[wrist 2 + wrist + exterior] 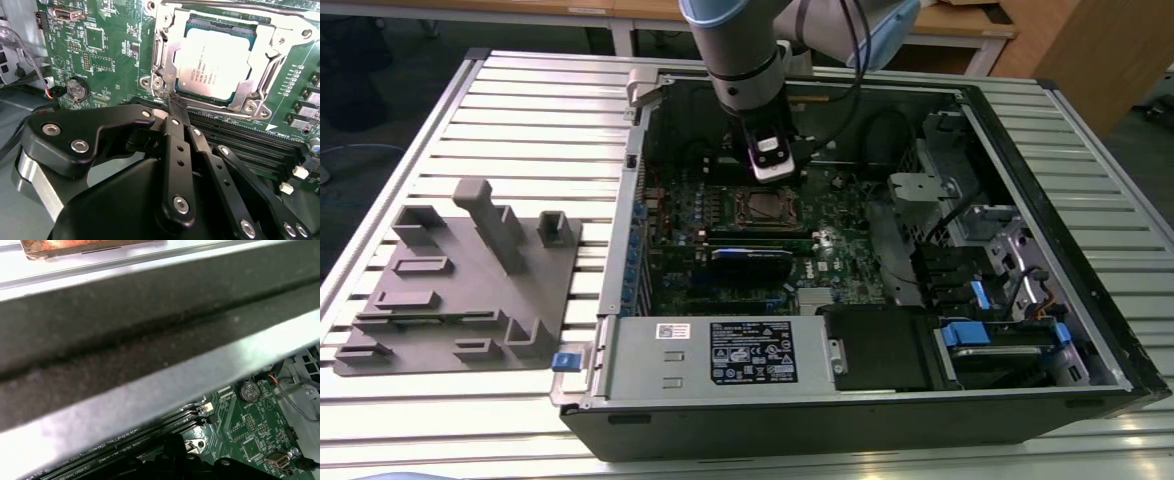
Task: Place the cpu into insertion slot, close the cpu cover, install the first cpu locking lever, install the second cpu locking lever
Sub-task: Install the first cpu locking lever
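1. The cpu (212, 62) sits in the slot (165, 55) on the motherboard (105, 55), the cover (267, 47) closed over its edges.
2. In the second wrist view the hand (176, 104) has its fingers pressed together, tips at the cover's near edge, by a lever (220, 108).
3. In the exterior view the hand (771, 170) hangs at 12 o'clock of the slot (766, 207), inside the case (854, 400) on the table (520, 100).

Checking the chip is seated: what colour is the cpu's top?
Pale silver-grey, with dark print, on the cpu; it shows best in the second wrist view.
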Controlling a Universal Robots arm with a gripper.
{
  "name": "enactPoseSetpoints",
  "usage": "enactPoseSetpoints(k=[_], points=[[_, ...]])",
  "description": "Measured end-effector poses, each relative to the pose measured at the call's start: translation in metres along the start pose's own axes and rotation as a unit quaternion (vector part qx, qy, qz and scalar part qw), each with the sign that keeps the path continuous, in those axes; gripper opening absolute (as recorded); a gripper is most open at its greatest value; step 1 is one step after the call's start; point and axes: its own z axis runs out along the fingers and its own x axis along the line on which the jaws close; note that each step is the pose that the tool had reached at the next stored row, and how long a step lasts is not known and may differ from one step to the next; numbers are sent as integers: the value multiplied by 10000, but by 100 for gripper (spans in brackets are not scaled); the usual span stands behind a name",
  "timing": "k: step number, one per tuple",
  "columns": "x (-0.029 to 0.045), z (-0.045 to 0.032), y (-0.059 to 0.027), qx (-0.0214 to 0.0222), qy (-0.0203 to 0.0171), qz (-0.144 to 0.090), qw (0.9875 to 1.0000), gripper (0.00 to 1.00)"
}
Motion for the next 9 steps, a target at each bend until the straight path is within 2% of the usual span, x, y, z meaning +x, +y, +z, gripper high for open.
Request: enactPoseSetpoints(k=[9], points=[[11, 14, -16, -40, -116, -19, 9999, 11]])
